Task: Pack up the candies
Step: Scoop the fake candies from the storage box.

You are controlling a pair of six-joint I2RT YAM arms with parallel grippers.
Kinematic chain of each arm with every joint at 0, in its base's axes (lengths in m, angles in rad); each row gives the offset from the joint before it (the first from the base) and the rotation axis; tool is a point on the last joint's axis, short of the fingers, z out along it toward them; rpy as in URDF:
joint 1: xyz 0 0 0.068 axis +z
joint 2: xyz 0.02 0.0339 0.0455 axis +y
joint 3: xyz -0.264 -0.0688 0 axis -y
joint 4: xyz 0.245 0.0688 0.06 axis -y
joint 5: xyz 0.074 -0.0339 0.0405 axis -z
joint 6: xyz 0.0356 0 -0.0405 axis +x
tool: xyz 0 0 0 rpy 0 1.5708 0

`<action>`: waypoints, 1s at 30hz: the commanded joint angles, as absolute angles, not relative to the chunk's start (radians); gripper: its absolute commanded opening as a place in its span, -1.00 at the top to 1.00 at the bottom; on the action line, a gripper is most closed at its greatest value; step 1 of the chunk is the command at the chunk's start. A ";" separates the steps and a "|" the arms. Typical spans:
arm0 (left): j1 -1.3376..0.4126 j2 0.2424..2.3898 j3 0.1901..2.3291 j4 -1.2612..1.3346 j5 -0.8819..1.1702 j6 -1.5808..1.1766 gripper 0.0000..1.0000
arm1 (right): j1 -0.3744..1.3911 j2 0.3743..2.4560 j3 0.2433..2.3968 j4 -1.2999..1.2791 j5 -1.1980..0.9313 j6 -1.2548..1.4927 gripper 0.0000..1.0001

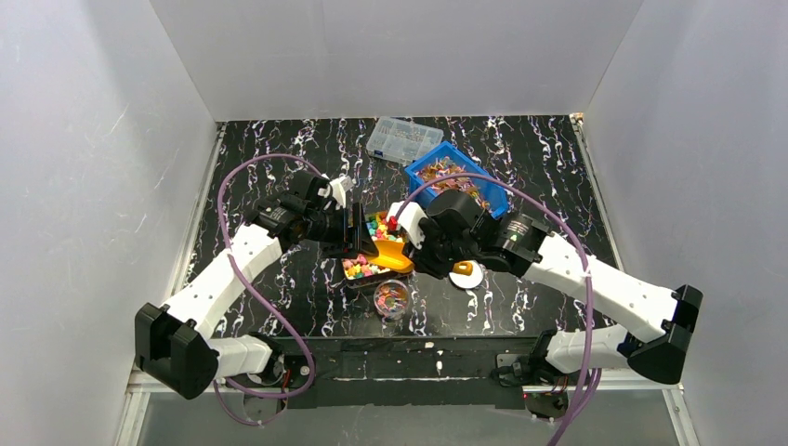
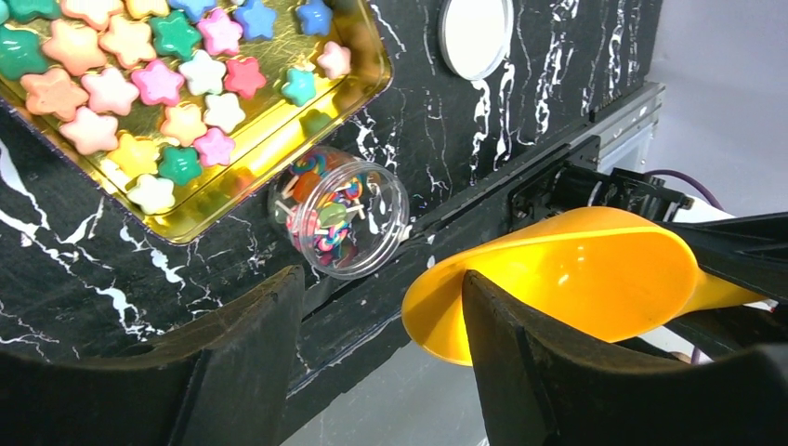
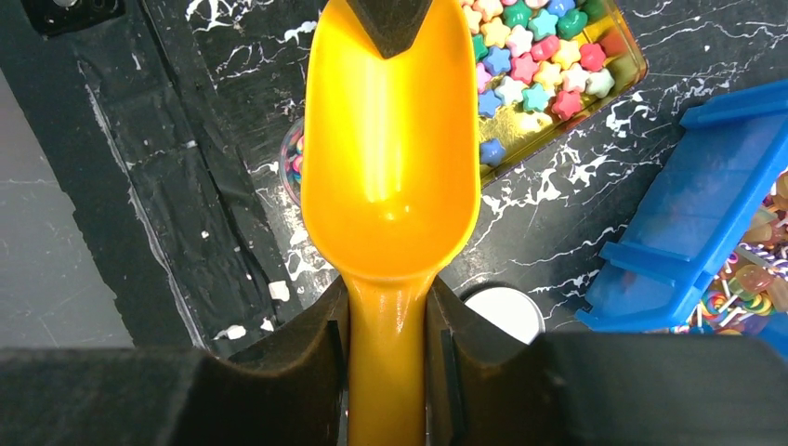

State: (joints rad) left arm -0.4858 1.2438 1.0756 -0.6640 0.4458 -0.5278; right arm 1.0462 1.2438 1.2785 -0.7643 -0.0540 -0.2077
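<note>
Star-shaped candies in green, pink, blue and yellow fill a gold tray. Shiny wrapped candies lie in a blue bin. A clear round jar holding some colourful sweets stands just in front of the tray. My right gripper is shut on the handle of an empty orange scoop, which hovers over the tray. My left gripper is open, one finger against the scoop's mouth, with nothing clamped between the jaws.
A white round lid lies on the black marbled table right of the jar. A clear compartment box sits at the back beside the blue bin. White walls enclose three sides; the table's near edge is close in front of the jar.
</note>
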 commanded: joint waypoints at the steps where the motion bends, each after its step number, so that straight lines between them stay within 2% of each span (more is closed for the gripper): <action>1: -0.485 1.220 1.038 -0.700 0.432 -0.497 -0.20 | 1.043 1.166 1.316 -0.540 -0.047 -0.175 0.97; 11: -0.484 1.185 1.131 -0.740 0.362 -0.493 -0.26 | 1.043 1.281 1.399 -0.679 -0.021 -0.202 0.97; 20: -0.480 1.114 1.254 -0.841 0.118 -0.469 -0.36 | 1.043 1.393 1.470 -0.812 0.061 -0.243 0.97; 30: -0.480 0.952 1.163 -0.868 -0.023 -0.464 -0.43 | 1.042 1.563 1.557 -0.953 0.196 -0.270 0.97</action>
State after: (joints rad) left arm -0.4854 1.0168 1.2091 -0.8242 0.0547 -0.4820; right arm 1.0462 1.5021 1.4666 -0.8726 0.1074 -0.2440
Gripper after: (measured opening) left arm 0.709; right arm 0.363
